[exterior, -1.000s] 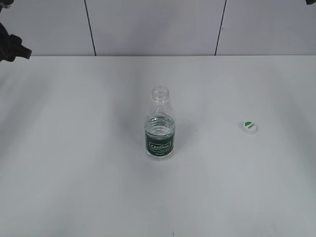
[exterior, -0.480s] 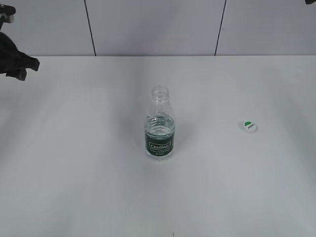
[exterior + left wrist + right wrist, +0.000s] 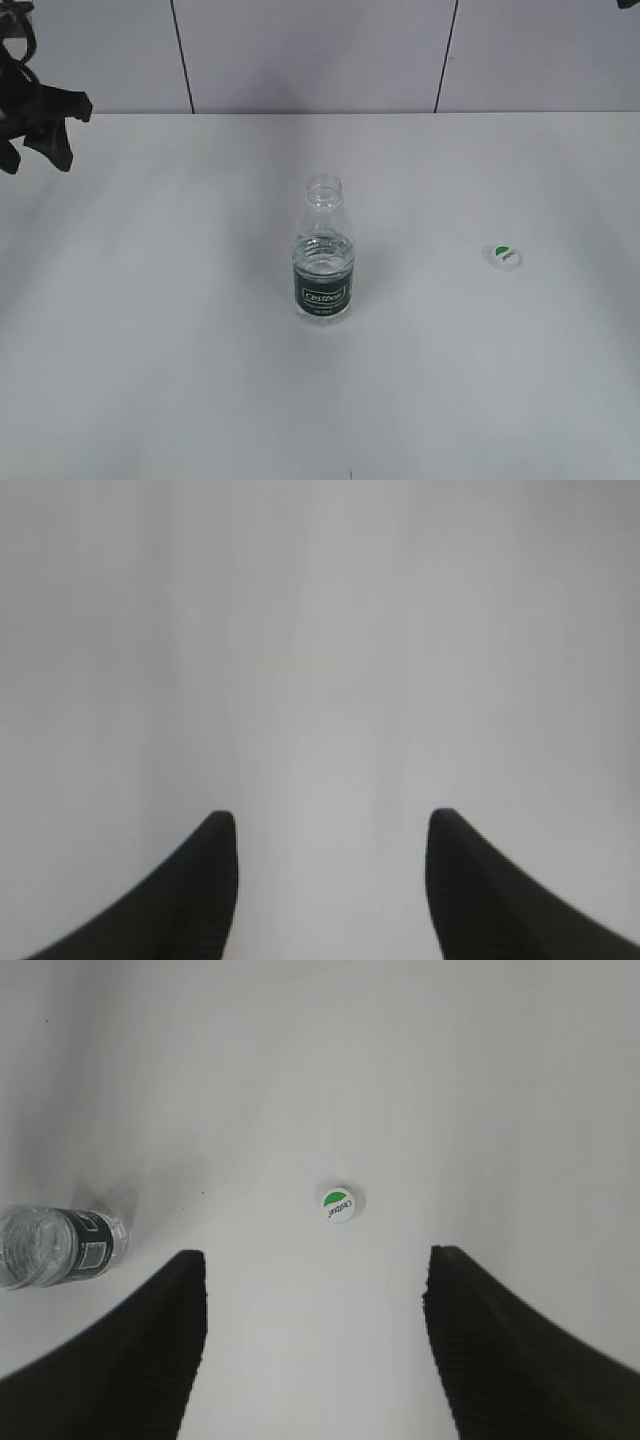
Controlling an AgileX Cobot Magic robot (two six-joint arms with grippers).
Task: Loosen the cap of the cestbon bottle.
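Note:
The cestbon bottle [image 3: 323, 258] stands upright at the middle of the white table with its neck open and no cap on it; it also shows at the left edge of the right wrist view [image 3: 60, 1246]. The cap [image 3: 505, 256] lies flat on the table to the bottle's right, green mark up; in the right wrist view [image 3: 339, 1203] it lies ahead of my right gripper [image 3: 315, 1260], which is open and empty above the table. My left gripper [image 3: 40, 125] is at the far left, away from the bottle; in the left wrist view [image 3: 330, 820] it is open and empty.
The white table [image 3: 150, 350] meets a light panelled wall [image 3: 300, 50] with dark vertical seams at the back. The left wrist view shows only blurred white surface.
My left arm has come further into the exterior view at the far left and lower. The bottle and the cap have not moved.

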